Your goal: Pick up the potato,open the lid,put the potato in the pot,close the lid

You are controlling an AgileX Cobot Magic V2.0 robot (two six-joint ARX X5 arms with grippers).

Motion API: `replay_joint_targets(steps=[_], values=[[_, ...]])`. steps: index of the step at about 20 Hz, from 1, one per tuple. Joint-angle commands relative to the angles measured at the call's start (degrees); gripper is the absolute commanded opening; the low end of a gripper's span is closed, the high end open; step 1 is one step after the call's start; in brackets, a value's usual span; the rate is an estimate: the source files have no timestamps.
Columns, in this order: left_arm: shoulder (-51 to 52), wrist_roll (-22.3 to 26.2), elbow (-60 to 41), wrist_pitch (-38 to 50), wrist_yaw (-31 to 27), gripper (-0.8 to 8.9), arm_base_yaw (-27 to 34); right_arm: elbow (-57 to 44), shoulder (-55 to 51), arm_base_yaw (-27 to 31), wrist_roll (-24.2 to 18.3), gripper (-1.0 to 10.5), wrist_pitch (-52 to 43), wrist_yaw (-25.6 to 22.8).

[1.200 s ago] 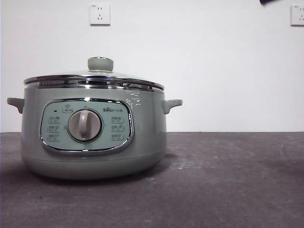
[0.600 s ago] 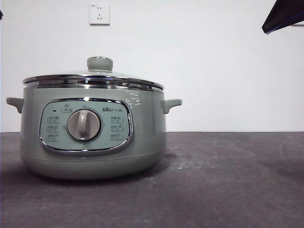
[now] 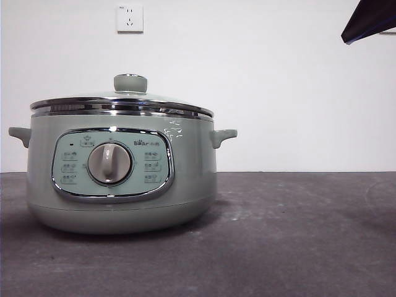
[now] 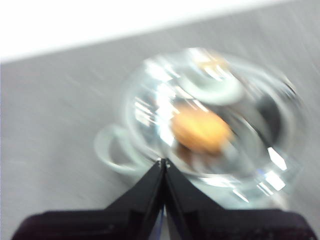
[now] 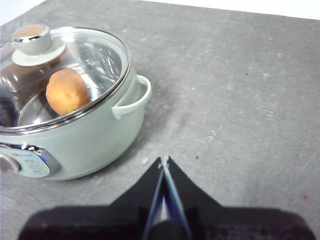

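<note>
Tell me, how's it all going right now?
Both hands shut, empty: left hand left of pot, right hand over table beside it. Potato inside, lid on. Nothing in the way.

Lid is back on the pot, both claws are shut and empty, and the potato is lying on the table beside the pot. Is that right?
Not quite. The potato is not on the table; the right wrist view shows it inside the pot, under the glass lid. The rest holds: the lid is on, and the left claw and right claw are shut and empty.

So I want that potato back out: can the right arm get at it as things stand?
Probably not: the potato lies inside the pot under the closed lid; the right gripper, shut, is beside the pot.
</note>
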State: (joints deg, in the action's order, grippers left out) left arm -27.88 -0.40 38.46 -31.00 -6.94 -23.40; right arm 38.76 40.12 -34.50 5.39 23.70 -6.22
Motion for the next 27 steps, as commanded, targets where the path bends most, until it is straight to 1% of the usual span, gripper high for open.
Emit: replay_joint_targets(steps=[1, 3, 6, 7, 10, 12, 14, 27], values=[[6.16, 0.96, -8.41, 6.93, -0.07, -0.03, 5.9, -0.48, -0.04, -0.04, 0.68, -0.2, -0.44, -0.17], [12.72, 0.81, -16.81, 13.03, -0.02, -0.03, 11.5, -0.48, -0.04, -0.04, 0.68, -0.2, -0.44, -0.15], [21.7, -0.7, -27.12, 16.24, 0.15, -0.03, 18.99, -0.48, -0.04, -0.04, 0.68, -0.2, -0.44, -0.15], [23.76, -1.14, -29.42, 16.76, 0.22, -0.03, 20.57, -0.48, -0.04, -0.04, 0.68, -0.2, -0.44, -0.17], [27.76, -1.36, -34.8, 17.29, 3.13, -0.03, 23.8, -0.48, -0.04, -0.04, 0.68, -0.2, -0.44, -0.15], [27.76, -1.36, -36.68, 17.79, 4.48, -0.03, 24.46, -0.48, -0.04, -0.04, 0.68, -0.2, -0.42, -0.15], [27.76, -1.44, -37.75, 19.37, 4.68, -0.03, 24.59, -0.48, -0.04, -0.04, 0.68, -0.2, -0.42, -0.2], [27.76, -1.44, -37.79, 19.41, 4.94, -0.03, 24.59, -0.48, -0.04, -0.04, 0.68, -0.2, -0.26, -0.17]])
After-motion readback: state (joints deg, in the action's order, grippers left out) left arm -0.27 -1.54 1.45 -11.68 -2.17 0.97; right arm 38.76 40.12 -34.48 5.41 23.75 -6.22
